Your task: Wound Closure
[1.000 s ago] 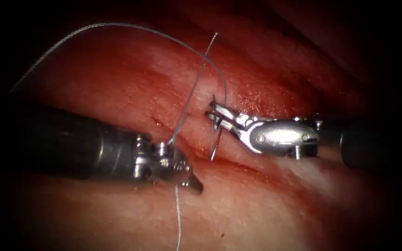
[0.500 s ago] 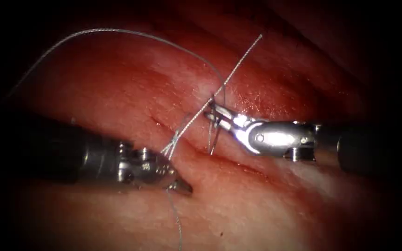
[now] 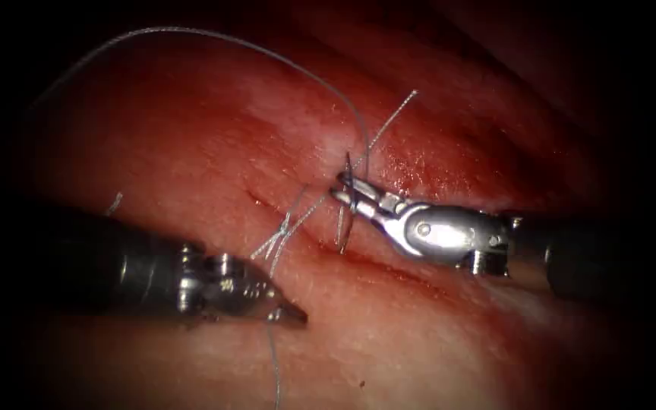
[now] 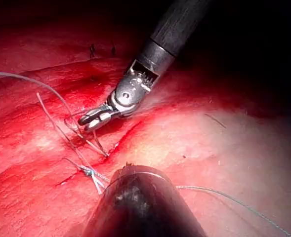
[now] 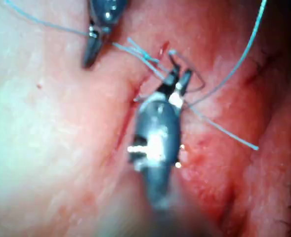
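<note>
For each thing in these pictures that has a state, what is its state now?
Left end effector: shut on the thin grey thread.
Right end effector: open at the curved steel needle, near its blunt end.
Needle: outside the tissue, over the cut.
Thread: knotted at the cut.
Red pork tissue: cut not fully closed.

Your right tool [image 3: 348, 191] reached in level from the right, wrist straight, its jaws parted at the needle [image 3: 345, 216] near the upper end of its curve. Your left tool [image 3: 286, 312] lay low on the left, shaft nearly level, its jaws closed to a point on the thread [image 3: 272, 357] and aimed rightward.
</note>
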You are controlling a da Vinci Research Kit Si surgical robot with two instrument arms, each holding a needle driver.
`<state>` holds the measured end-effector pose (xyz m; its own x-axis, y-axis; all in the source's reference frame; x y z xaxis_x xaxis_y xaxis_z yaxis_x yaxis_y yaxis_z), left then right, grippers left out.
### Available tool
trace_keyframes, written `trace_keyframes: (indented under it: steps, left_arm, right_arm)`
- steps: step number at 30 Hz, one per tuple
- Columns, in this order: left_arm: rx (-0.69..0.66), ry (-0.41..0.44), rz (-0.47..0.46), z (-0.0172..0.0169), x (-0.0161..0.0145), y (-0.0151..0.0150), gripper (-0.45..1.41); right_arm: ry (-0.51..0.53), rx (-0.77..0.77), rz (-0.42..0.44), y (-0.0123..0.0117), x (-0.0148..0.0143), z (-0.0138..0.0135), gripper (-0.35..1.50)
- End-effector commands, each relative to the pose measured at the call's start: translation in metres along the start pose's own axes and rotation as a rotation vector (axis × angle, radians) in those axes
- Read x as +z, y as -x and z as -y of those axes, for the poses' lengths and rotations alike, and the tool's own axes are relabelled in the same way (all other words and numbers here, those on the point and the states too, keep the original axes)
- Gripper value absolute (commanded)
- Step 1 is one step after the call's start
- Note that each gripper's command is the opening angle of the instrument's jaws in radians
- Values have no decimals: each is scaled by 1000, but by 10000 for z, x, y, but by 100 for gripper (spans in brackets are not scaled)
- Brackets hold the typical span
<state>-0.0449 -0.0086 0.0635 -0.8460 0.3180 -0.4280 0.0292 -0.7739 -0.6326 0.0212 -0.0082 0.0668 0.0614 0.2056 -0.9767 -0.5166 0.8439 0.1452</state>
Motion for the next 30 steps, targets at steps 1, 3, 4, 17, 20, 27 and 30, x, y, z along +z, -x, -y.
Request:
trace_keyframes:
  steps: [1, 3, 4, 17, 20, 27, 30]
  left_arm:
    - [0, -3, 1, 2, 9, -1, -5]
    - [-1, -7, 2, 3, 10, -2, -5]
    - [-1, -8, 2, 4, 11, -2, -5]
    - [-16, -30, -33, 28, 20, 2, -10]
    - [-14, -31, -32, 29, 21, 4, -10]
    - [-17, -35, -34, 31, 25, 7, -10]
    - [-16, -34, -34, 32, 24, 8, -10]
  right_arm:
    - [7, 25, 1, 5, 5, 5, -35]
    - [13, 37, 3, 5, 5, 4, -35]
    - [17, 43, 5, 6, 5, 4, -35]
    - [74, 180, 26, 6, 6, -3, -35]
    - [98, 212, 36, 6, 7, -6, -35]
    - [73, 265, 27, 6, 7, -7, -35]
    - [73, 289, 27, 6, 7, -7, -35]
